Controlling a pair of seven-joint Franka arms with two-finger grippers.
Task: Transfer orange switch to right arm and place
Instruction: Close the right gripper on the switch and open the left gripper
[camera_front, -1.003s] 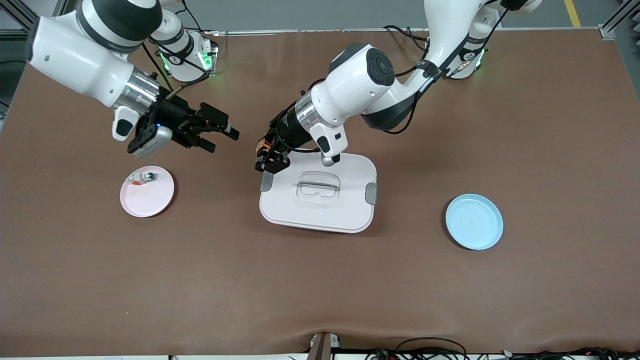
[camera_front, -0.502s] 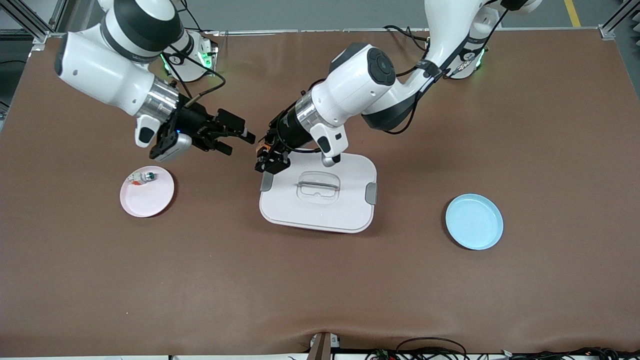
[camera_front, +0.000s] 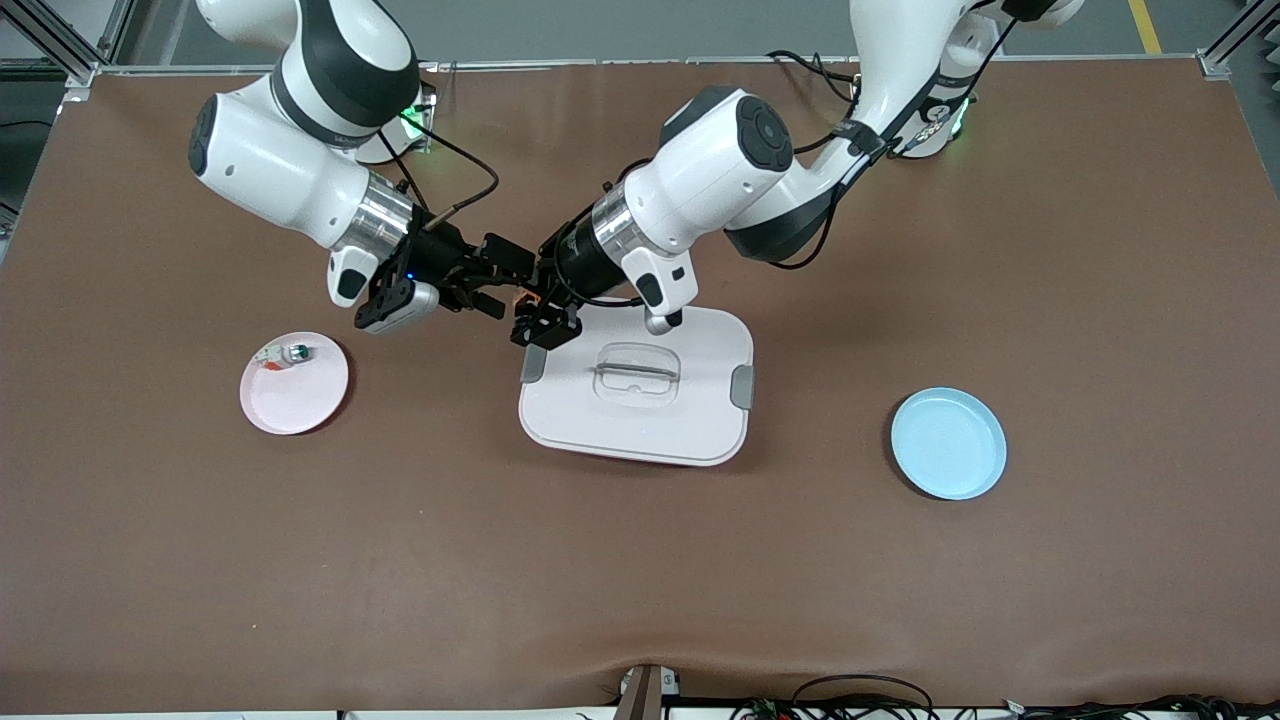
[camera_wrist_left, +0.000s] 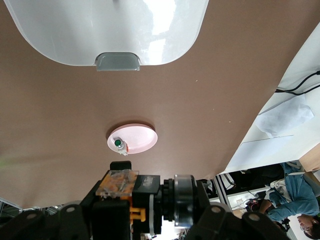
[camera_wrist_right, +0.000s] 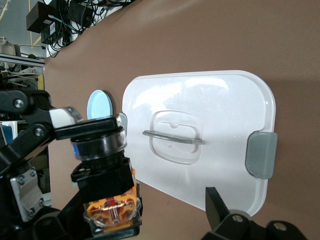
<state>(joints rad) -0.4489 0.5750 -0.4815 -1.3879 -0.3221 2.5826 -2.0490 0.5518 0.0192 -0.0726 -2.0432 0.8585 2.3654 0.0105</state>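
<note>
1. i see the left hand (camera_front: 528, 318) clamped on the orange switch (camera_front: 522, 296), holding it in the air over the bare counter (camera_front: 640, 560) just beside the corner of the white lid (camera_front: 640, 395) that faces the right arm's end.
2. in the right wrist view the orange switch (camera_wrist_right: 102, 170) sits right up against the camera, its orange block and round grey collar filling the gap ahead of the right hand (camera_wrist_right: 150, 220).
3. the right hand (camera_front: 497, 283) is level with the switch and has its fingers spread apart on either side of it; i cannot tell whether they touch it.
4. in the left wrist view the switch (camera_wrist_left: 145, 200) shows pinned in the left hand's own fingers, the pink plate (camera_wrist_left: 132, 138) lying on the counter past it.
5. the counter is a brown mat. the pink plate (camera_front: 294, 383) lies toward the right arm's end and carries a small white-and-green piece (camera_front: 283, 354); the blue plate (camera_front: 948, 443) lies toward the left arm's end, and the lid lies between them.
6. the lid has a clear recessed handle (camera_front: 636, 372) and grey clips (camera_front: 742, 387) at its ends.
7. cables (camera_front: 860, 705) run along the counter's nearest edge.
</note>
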